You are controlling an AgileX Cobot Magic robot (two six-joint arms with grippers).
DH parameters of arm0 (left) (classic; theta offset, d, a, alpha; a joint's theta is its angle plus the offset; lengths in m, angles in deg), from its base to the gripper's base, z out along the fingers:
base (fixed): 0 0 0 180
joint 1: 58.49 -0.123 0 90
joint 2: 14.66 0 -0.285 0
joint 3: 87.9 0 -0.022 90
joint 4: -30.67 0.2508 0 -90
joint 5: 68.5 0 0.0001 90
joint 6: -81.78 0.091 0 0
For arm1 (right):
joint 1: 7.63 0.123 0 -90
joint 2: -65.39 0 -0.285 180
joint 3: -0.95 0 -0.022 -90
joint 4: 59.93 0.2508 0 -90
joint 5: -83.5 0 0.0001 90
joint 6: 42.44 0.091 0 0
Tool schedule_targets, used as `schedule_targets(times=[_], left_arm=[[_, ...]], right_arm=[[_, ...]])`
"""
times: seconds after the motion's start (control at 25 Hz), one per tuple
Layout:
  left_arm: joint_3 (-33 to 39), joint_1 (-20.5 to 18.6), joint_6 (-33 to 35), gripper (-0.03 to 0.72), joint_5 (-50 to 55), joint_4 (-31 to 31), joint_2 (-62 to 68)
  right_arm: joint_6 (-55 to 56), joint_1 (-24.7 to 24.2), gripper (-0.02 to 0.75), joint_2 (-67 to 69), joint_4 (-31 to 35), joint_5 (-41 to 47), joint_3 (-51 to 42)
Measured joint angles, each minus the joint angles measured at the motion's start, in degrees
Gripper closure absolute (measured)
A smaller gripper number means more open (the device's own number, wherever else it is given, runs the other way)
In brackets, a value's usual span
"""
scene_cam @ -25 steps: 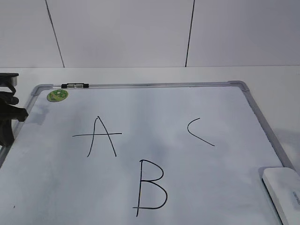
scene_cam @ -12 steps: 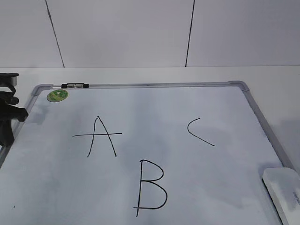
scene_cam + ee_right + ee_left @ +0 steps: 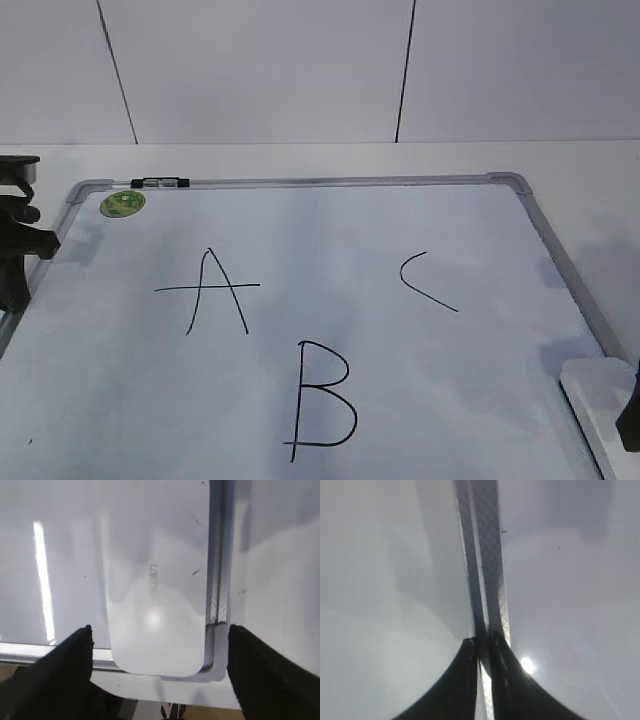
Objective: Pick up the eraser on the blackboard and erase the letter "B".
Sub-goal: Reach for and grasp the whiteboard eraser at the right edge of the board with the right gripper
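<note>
The blackboard is a white dry-erase board with a grey frame, lying flat. It bears a black "A", an open "C" and the letter "B" at the front middle. The eraser, a white oblong block, lies at the board's front right corner; it fills the right wrist view. My right gripper is open, its fingers spread either side of the eraser's near end, above it. Its dark tip shows at the exterior view's right edge. My left gripper is shut and empty over the board's left frame.
A small black-and-clear clip and a round green sticker sit at the board's far left corner. The left arm stands beside the board's left edge. A white wall rises behind the table.
My right gripper has come into the exterior view at the lower right, over the eraser, and its shadow has spread on the board. The left arm has not moved.
</note>
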Motion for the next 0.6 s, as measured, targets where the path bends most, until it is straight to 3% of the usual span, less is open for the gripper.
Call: schedule_targets(times=[0.6], left_arm=[[0.00,0.00,0.00,0.661,0.00,0.00,0.00]], right_arm=[[-0.67,0.00,0.076,9.93,0.00,-4.97,3.89]])
